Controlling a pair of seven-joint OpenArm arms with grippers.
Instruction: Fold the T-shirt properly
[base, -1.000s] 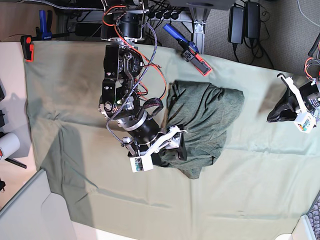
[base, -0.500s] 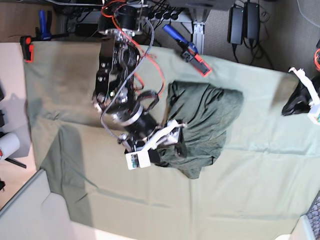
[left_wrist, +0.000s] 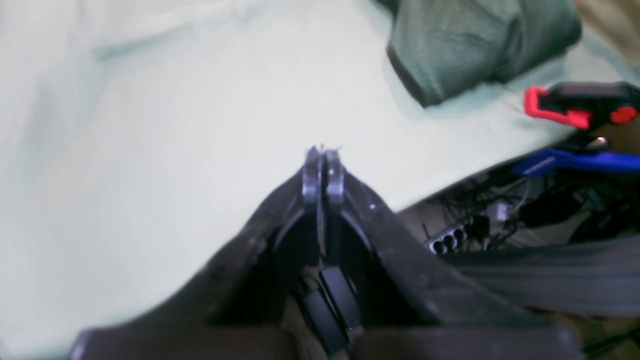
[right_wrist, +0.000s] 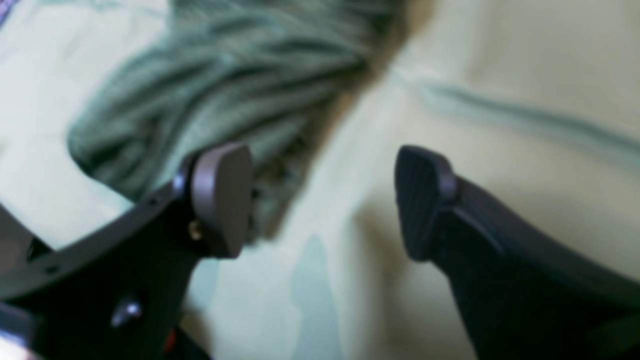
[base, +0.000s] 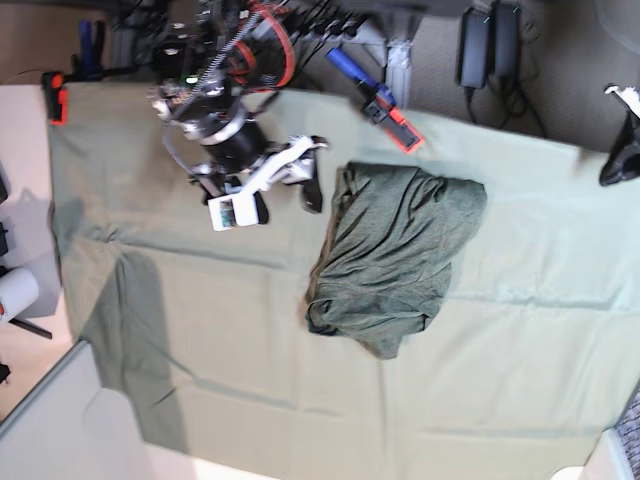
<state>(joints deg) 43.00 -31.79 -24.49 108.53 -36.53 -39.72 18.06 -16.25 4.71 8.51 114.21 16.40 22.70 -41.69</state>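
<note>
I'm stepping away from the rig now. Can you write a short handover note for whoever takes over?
Left gripper: shut, holding nothing, off at the tablecloth's far edge.
Right gripper: open, empty, hovering just beside the T-shirt.
T-shirt: lies mid-cloth as a compact, wrinkled bundle, folded over on itself, touched by neither gripper.
Done: shirt gathered into a rough fold.
Left: edges look uneven and creased; probably needs a tidy-up or a check before calling it properly folded.
</note>
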